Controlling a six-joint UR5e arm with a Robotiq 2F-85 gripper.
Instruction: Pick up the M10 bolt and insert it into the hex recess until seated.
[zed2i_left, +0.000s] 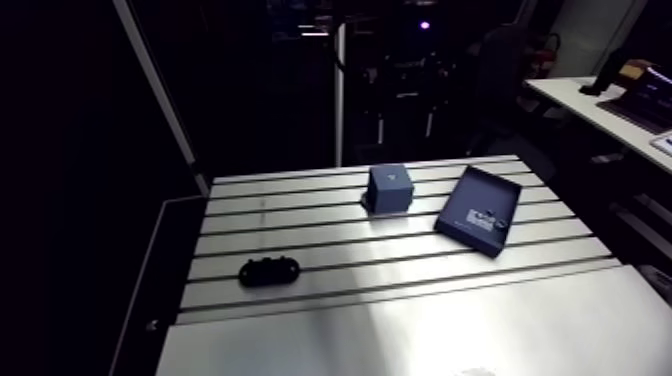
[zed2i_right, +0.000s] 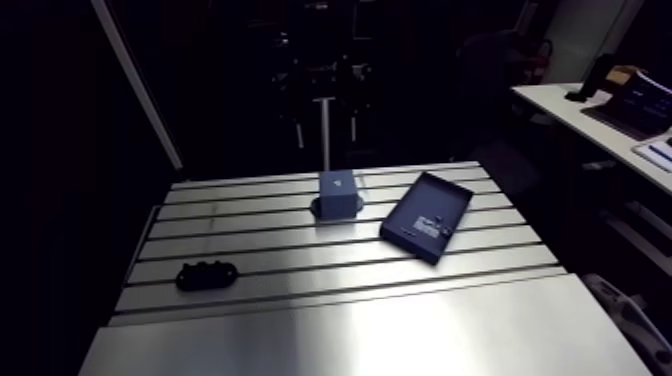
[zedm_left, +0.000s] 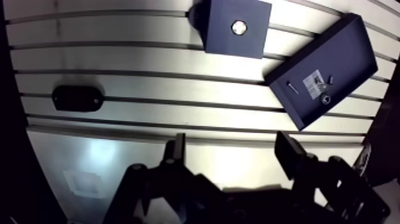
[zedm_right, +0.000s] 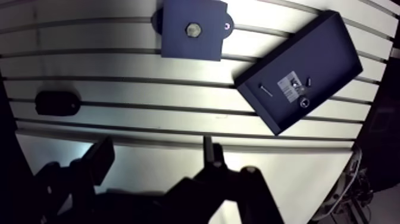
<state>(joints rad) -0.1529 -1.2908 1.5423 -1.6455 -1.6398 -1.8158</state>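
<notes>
A dark blue block (zedm_left: 235, 27) stands on the slotted table (zedm_left: 137, 62), well ahead of my gripper. A pale hexagon (zedm_left: 239, 27) shows in the middle of its top face; I cannot tell whether that is a bare recess or a bolt head. To the right of the block lies a shallow dark tray (zedm_left: 333, 53) holding a thin bolt-like piece (zedm_left: 291, 87), a white label and two small parts. My gripper (zedm_left: 232, 154) hangs high above the table's plain front plate, open, with nothing between its fingers. It does not show in the arm view.
A flat black oblong piece (zedm_left: 76, 98) lies on the table's left side, apart from the block. In the arm view the block (zed2i_left: 390, 188), the tray (zed2i_left: 480, 208) and the black piece (zed2i_left: 268, 270) are spread across the slotted part, behind a smooth plate (zed2i_left: 400, 330).
</notes>
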